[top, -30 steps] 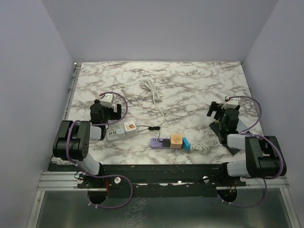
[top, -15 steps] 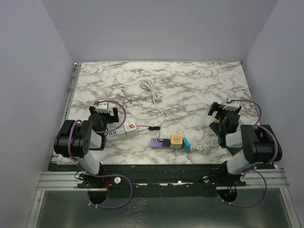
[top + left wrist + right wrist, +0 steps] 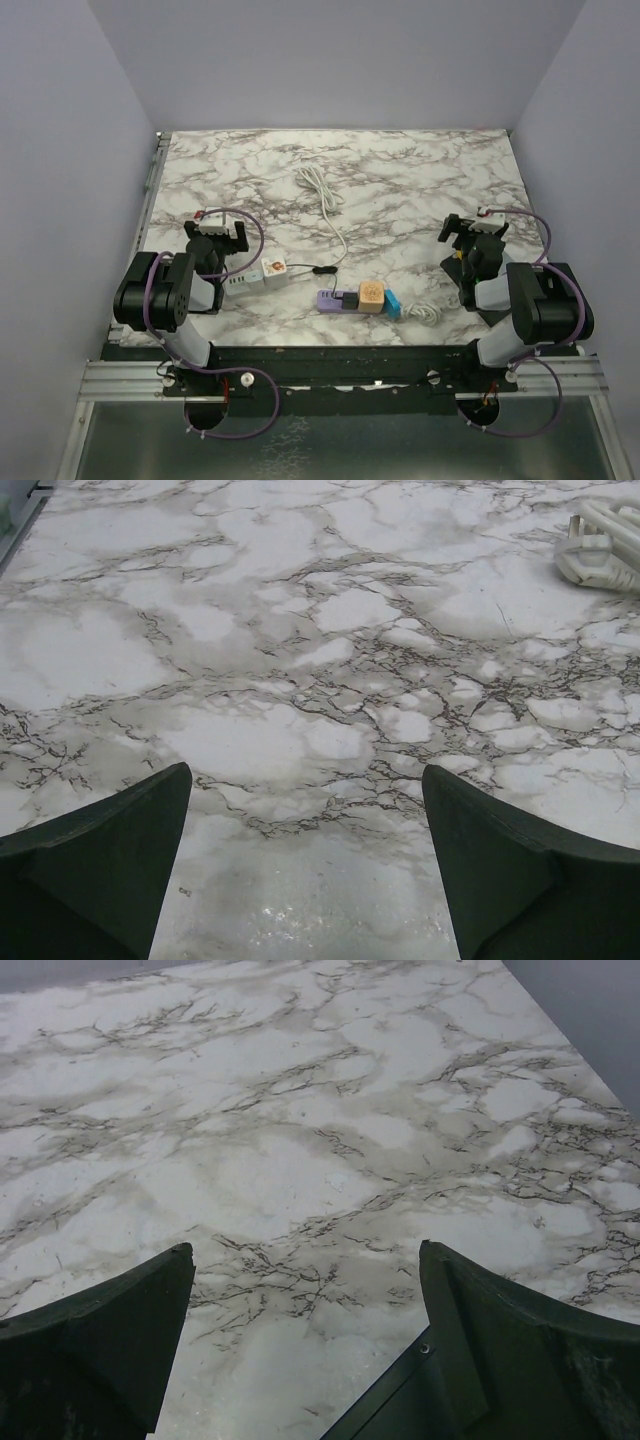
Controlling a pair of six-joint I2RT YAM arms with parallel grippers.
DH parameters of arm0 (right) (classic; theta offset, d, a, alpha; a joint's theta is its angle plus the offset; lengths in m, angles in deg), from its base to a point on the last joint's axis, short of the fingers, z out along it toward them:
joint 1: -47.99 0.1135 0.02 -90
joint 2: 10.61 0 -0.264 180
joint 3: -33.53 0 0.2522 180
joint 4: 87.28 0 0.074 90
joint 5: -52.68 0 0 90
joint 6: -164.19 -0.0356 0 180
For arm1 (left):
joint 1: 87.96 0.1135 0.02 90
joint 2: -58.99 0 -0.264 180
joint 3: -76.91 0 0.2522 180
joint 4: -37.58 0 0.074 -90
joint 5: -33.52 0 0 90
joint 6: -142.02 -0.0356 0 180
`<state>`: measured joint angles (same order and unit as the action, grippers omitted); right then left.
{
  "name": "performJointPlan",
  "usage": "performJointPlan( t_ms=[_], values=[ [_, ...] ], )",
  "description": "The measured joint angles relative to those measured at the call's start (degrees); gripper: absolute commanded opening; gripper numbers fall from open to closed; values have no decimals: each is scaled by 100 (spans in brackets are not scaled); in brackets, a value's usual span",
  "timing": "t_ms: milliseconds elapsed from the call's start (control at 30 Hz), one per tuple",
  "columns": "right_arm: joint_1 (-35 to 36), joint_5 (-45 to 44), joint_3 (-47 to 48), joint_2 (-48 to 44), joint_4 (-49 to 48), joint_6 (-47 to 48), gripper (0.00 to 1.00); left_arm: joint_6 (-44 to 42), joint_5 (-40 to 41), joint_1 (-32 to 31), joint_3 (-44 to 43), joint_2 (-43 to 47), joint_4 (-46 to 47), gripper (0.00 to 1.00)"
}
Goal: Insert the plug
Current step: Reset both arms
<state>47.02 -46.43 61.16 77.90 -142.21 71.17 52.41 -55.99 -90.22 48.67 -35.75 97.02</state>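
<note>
Top view: the 2 arms sit folded at the near edge, with left gripper (image 3: 214,240) and right gripper (image 3: 468,238) spread wide and grasping nothing. The black plug (image 3: 320,270) lies on the marble table (image 3: 400,180) between them, near the purple power strip (image 3: 335,299).
Left wrist: parted fingers (image 3: 100,865) frame marble, with the white cord (image 3: 600,545) at upper right.
Right wrist: fingers (image 3: 100,1345) apart over marble.

White cable coil (image 3: 603,548) cut by frame edge — white power strip (image 3: 248,281) partly behind left arm (image 3: 165,292).

Marble table (image 3: 400,170): white cable (image 3: 322,195), white adapters (image 3: 275,270), purple power strip (image 3: 328,299), coiled cord (image 3: 425,313)
</note>
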Motion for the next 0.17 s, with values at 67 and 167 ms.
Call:
performJointPlan(
  t_ms=[67,167],
  values=[
    [0,2,0,0,-26,0,100,2,4,0,0,0,0,99],
    [0,2,0,0,-37,0,100,2,26,-4,0,0,0,99]
  ],
)
